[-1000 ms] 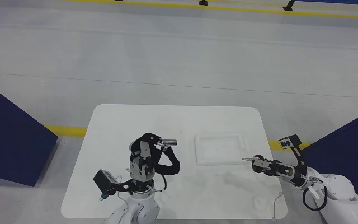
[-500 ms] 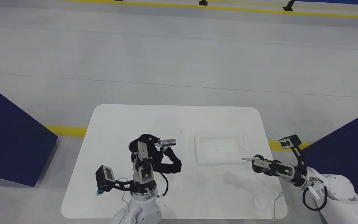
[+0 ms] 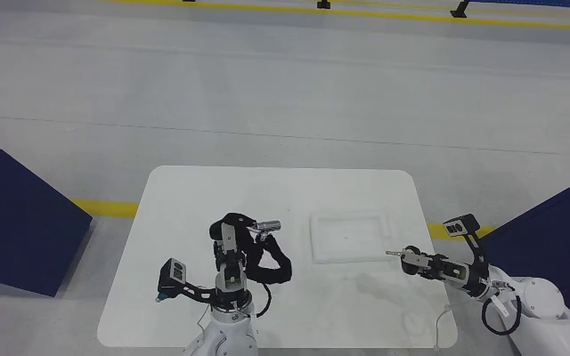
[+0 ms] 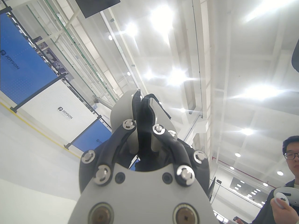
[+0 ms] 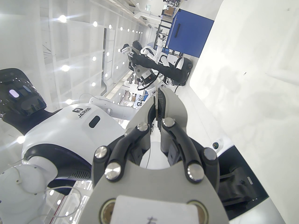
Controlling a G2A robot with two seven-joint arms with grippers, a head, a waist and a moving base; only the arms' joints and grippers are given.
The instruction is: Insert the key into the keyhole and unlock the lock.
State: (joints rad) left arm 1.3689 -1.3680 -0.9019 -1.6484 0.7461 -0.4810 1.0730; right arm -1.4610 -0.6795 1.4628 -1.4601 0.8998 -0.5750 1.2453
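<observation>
My left gripper [image 3: 256,230] is raised above the table's middle left, shut on a small silver lock [image 3: 269,226] that sticks out toward the right arm. The right wrist view shows that lock [image 5: 125,49] far off at the left arm's tip. In the left wrist view my left gripper [image 4: 142,99] points up at the ceiling with its jaws pressed together. My right gripper [image 3: 406,256] hovers near the table's right edge, shut on a thin metal key [image 3: 391,254] pointing left. Seen edge-on, the key [image 5: 155,95] sits between the right gripper's [image 5: 157,94] fingers.
A shallow white tray [image 3: 349,236] lies on the white table [image 3: 178,205] between the two arms, under the gap from lock to key. Dark blue panels stand off both sides of the table.
The left arm has shifted its elbow and wrist a little to the right, while the lock stays almost where it was. The right arm and key have not moved.
</observation>
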